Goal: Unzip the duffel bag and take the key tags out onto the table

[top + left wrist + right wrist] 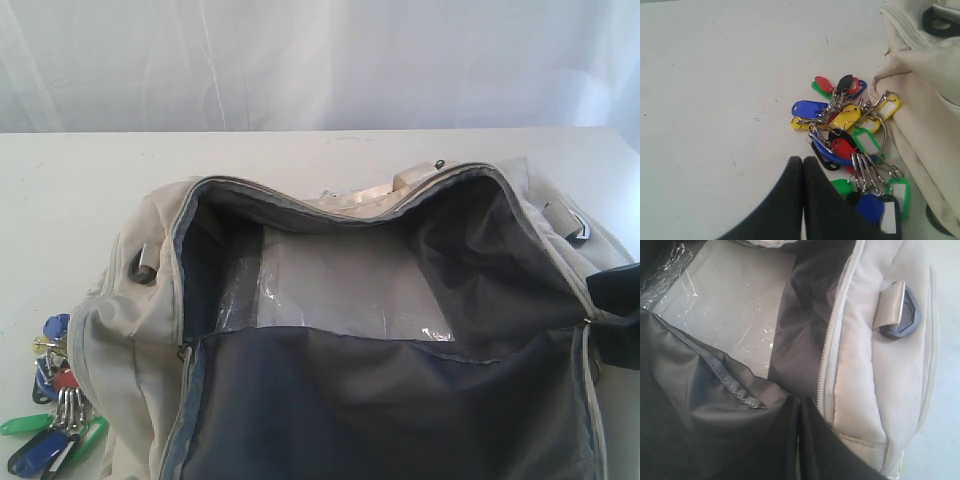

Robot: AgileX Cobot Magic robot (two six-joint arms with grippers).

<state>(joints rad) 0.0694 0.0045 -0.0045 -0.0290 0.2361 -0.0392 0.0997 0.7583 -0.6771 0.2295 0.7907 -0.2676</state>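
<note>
**Item 1 – duffel bag [120, 330].** Large cream-beige fabric bag that lay across the middle and right of the table [80, 180] and ran off the near edge of the exterior view. The top zipper [832, 340] was undone and the mouth gaped wide. The dark grey lining [470, 260] was exposed on the right wall and on the near flap. Inside, a pale base panel sat under a crinkled sheet of clear plastic [250, 290]. No key tags showed in the visible part of the interior. On the right end, a dark D-ring [902, 315] hung from a pale webbing tab.

**Item 2 – key tags [55, 400].** A bunch in red, blue, green, yellow and black, joined by metal rings and clips. It lay on the table at the near left, outside the bag and against its left end, with one yellow tag touching the fabric.

**Item 3 – left gripper [802, 162].** Black fingers almost closed, most likely on something thin that could not be made out. It was over the bare tabletop just beside the bunch; contact with the tags could not be told.

**Item 4 – right gripper [799, 402].** Fingers pressed together, with nothing seen in their grasp. It was at the bag's right end, over the dark lining just inside the zipper edge.
</note>
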